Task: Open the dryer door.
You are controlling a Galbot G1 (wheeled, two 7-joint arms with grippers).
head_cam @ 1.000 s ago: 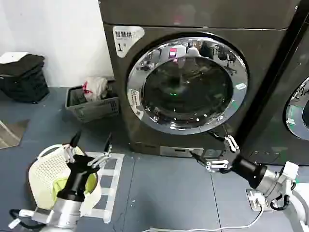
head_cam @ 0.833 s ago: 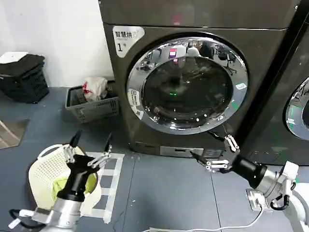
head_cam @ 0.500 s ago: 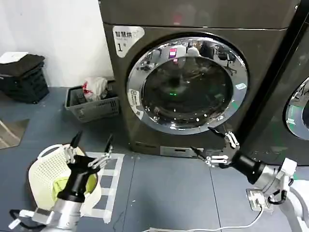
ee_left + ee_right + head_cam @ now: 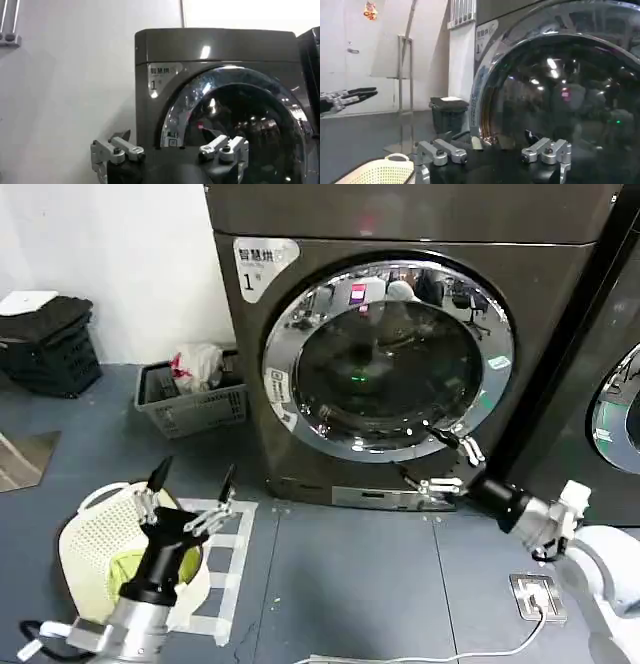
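Observation:
The dryer door is a round porthole with a wide chrome rim and dark glass, lying flat against the dark grey-brown machine marked "1". My right gripper is open just in front of the door's lower right rim, with nothing between its fingers. In the right wrist view the chrome rim and the glass loom close behind the open right gripper. My left gripper hangs open above a white basket, far from the door. The left wrist view has the left gripper facing the door from a distance.
A white laundry basket sits under the left arm. A grey basket of laundry and a black crate stand along the wall to the left. A neighbouring black machine is on the right. A power block with cable lies on the floor.
My right gripper has moved up and forward from near the machine's base panel to the door's lower right rim. The left arm has stayed still.

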